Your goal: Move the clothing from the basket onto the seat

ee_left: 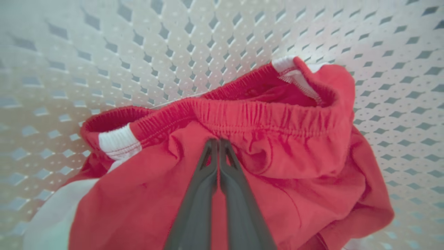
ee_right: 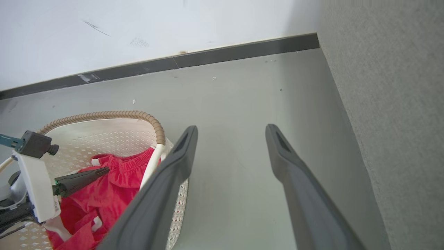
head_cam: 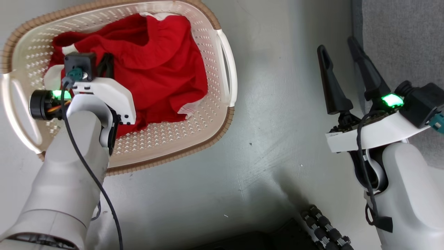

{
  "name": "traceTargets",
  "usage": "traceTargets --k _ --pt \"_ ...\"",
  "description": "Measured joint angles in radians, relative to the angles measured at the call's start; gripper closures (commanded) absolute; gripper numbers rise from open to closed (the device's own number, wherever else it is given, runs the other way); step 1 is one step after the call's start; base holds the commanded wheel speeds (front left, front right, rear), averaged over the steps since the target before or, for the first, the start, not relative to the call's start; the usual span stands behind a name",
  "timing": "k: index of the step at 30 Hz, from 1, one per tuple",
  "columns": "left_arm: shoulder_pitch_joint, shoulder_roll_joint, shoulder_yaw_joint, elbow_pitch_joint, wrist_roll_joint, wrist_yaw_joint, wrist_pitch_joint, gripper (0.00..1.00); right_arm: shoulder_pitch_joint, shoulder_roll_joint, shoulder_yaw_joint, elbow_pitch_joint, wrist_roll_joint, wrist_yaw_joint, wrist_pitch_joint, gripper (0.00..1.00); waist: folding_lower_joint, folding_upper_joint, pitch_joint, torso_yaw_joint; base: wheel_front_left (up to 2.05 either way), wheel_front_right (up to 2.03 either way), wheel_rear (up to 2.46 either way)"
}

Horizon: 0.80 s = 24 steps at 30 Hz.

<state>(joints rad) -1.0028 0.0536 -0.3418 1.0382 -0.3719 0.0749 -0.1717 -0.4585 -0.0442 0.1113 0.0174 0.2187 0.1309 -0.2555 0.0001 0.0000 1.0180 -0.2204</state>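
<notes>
The red clothing (head_cam: 163, 59) with white trim lies bunched in the cream basket (head_cam: 208, 114), which stands on the floor at the upper left of the head view. My left gripper (head_cam: 105, 66) reaches down into the basket. In the left wrist view the left gripper (ee_left: 218, 140) is shut, pinching a fold of the clothing (ee_left: 277, 180) just below its gathered elastic edge, with the perforated basket wall (ee_left: 173, 52) behind. My right gripper (head_cam: 335, 44) stands open over the floor beside the grey seat (head_cam: 402, 38), holding nothing. In the right wrist view the right gripper (ee_right: 232, 129) is empty.
Grey floor (head_cam: 270, 104) separates the basket from the seat (ee_right: 392, 104). A white wall with a dark baseboard (ee_right: 208, 59) runs behind the basket rim (ee_right: 121, 114). Dark parts of my base (head_cam: 322, 229) sit at the bottom edge.
</notes>
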Motion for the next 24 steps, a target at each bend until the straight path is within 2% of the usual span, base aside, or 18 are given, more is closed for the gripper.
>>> traceTargets --k 8,18,24 --pt "0.053 -0.010 0.054 -0.075 -0.051 -0.016 -0.073 1.00 -0.016 0.000 -0.030 0.031 -0.004 0.000 0.000 0.00 0.0000 0.0000 -0.064 0.041 0.00 0.00 0.00" --pt "0.139 -0.016 0.109 -0.174 -0.094 -0.020 -0.081 1.00 -0.023 -0.001 -0.054 0.056 -0.030 0.000 0.000 0.00 0.0000 0.0000 -0.145 0.080 0.00 0.00 0.00" --pt "0.182 -0.018 0.151 -0.297 -0.096 -0.024 -0.081 1.00 -0.022 -0.002 -0.067 0.070 -0.041 0.000 0.000 0.00 0.0000 0.0000 -0.193 0.101 0.00 0.00 0.00"
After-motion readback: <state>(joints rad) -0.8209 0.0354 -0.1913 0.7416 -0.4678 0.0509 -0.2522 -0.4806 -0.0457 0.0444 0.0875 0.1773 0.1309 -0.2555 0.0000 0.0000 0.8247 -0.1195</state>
